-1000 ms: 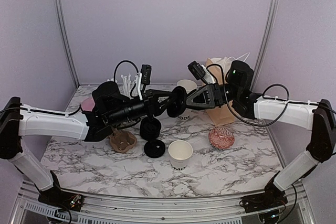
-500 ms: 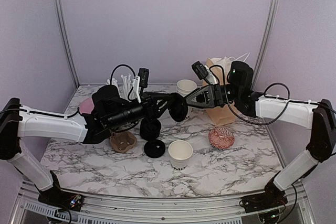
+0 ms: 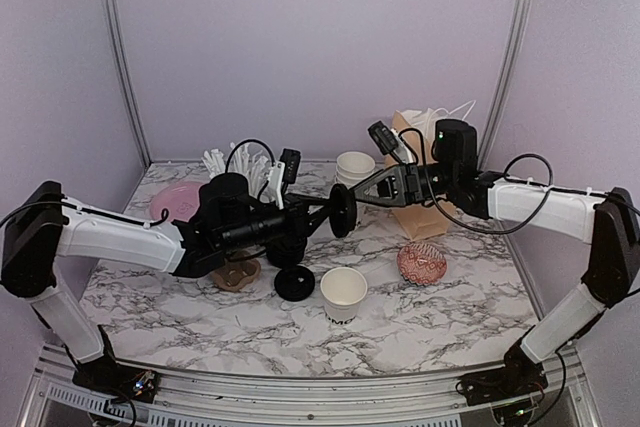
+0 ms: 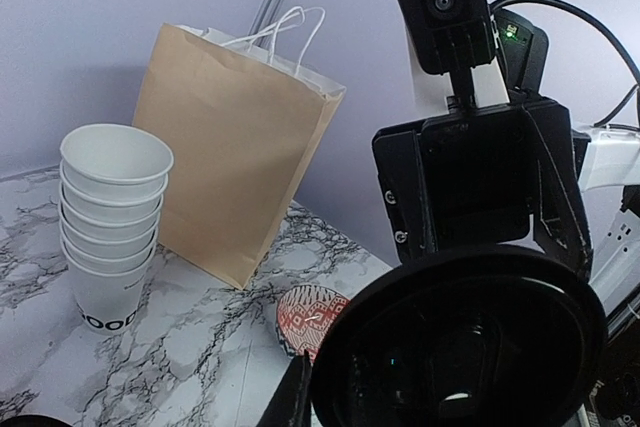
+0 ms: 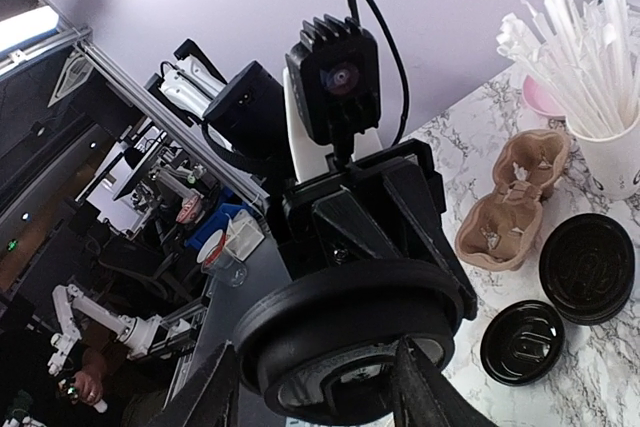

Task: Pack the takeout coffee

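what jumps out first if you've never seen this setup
The two arms meet nose to nose above the middle of the marble table, with a black lid up in the air between them. The left gripper appears to pinch its rim, and the fingers of the right gripper straddle it. After that, the tall brown paper bag at the back right, and a lidless white cup standing alone at front centre.

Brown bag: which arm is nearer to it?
Right. The right arm crosses just in front of the bag; the left arm ends at the lid, short of it.
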Tool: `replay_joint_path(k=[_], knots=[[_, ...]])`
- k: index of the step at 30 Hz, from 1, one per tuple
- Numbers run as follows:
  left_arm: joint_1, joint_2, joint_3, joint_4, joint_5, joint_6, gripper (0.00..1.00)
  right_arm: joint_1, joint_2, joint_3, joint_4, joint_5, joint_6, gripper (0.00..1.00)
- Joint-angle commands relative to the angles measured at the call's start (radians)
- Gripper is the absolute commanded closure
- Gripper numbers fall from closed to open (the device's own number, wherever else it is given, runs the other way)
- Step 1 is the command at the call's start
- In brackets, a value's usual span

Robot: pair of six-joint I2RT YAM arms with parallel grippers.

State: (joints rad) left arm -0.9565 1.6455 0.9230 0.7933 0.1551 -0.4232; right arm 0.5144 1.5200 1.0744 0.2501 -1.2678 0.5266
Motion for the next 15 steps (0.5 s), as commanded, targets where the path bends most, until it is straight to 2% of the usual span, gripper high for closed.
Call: replay_joint_path(k=[1, 5, 8, 12, 14, 15], knots=[[0.001, 0.000, 0.039, -0.012, -0.009, 0.019, 0.89, -0.028, -0.002, 0.072, -0.115, 0.035, -0.109, 0.48], [-0.001, -0.029, 0.012, -0.043, -0.043, 0.059, 0.92, -0.063, -0.019, 0.132, -0.279, 0.082, -0.244, 0.46], [-0.001, -0.064, -0.006, -0.103, -0.107, 0.106, 0.93, -0.064, -0.051, 0.167, -0.447, 0.185, -0.417, 0.45], [-0.012, -0.115, -0.051, -0.114, -0.233, 0.169, 0.94, -0.040, -0.102, 0.195, -0.591, 0.327, -0.605, 0.44], [-0.021, -0.132, -0.068, -0.090, -0.217, 0.218, 0.94, -0.032, -0.104, 0.198, -0.613, 0.295, -0.601, 0.40], [-0.023, -0.133, -0.080, -0.060, -0.192, 0.242, 0.94, -0.031, -0.098, 0.191, -0.603, 0.254, -0.561, 0.35]])
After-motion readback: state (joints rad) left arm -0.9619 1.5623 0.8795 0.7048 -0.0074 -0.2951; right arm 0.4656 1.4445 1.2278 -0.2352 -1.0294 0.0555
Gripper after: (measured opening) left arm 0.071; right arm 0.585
